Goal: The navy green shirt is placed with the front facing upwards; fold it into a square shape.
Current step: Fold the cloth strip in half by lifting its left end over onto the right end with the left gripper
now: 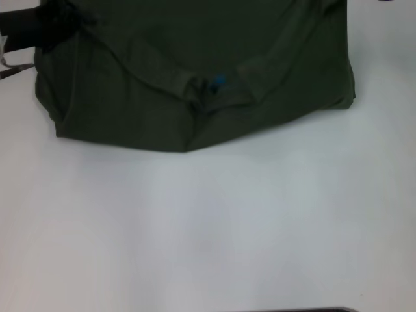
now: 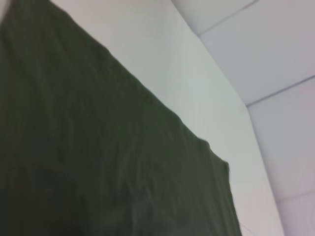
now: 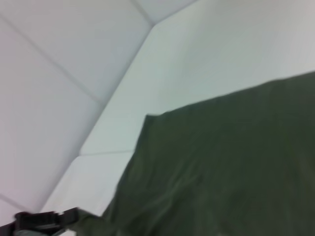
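From the head view, the navy green shirt [image 1: 195,78] lies across the far half of the white table [image 1: 208,221], its ribbed collar with a small blue label [image 1: 218,81] turned toward the robot. The left gripper [image 1: 49,23] sits dark at the shirt's far left corner; it grips the cloth. In the left wrist view, only the shirt [image 2: 98,157] on the table [image 2: 187,73] shows. In the right wrist view, the shirt [image 3: 221,172] lies flat, with a dark gripper [image 3: 42,222] at its corner.
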Robot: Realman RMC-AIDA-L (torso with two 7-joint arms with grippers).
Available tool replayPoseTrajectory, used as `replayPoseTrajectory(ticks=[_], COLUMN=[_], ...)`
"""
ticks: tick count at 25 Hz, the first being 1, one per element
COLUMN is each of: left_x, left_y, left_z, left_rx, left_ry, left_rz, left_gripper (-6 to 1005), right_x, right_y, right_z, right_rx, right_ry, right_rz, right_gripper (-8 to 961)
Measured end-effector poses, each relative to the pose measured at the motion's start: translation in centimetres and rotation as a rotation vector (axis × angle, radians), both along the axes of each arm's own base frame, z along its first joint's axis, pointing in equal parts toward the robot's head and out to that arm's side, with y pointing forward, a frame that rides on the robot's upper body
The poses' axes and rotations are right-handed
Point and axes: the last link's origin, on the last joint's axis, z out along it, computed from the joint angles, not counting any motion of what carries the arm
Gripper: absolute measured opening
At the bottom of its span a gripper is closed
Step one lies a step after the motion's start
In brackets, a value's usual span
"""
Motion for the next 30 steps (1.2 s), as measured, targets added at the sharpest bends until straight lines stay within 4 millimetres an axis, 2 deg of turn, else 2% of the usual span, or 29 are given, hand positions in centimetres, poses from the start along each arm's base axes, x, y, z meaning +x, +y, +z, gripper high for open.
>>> replayPoseTrajectory(ticks=[11, 16, 24, 30], left_x=[1.3, 2.4, 2.7, 2.6], left_y=[3.2, 4.5, 5.2, 5.3], left_z=[-0.4, -0.5, 0.0, -0.3], left_rx=[0.141, 0.169, 0.198, 0.199], left_ry=[0.144, 0.231, 0.279, 0.302], left_rz=[-0.009, -0.037, -0.046, -0.050], left_gripper=[25, 25, 25, 25], right_x=[1.0, 0.8, -0.6, -1.6], right_y=[2.6, 3.8, 5.4, 6.1], right_z=[-1.3, -1.9, -2.2, -3.8], right_rx=[0.171, 0.219, 0.289, 0.324], right_ry=[-0.207, -0.315, -0.409, -0.491], right_rz=[0.015, 0.039, 0.079, 0.125], right_gripper=[83, 88, 97, 103])
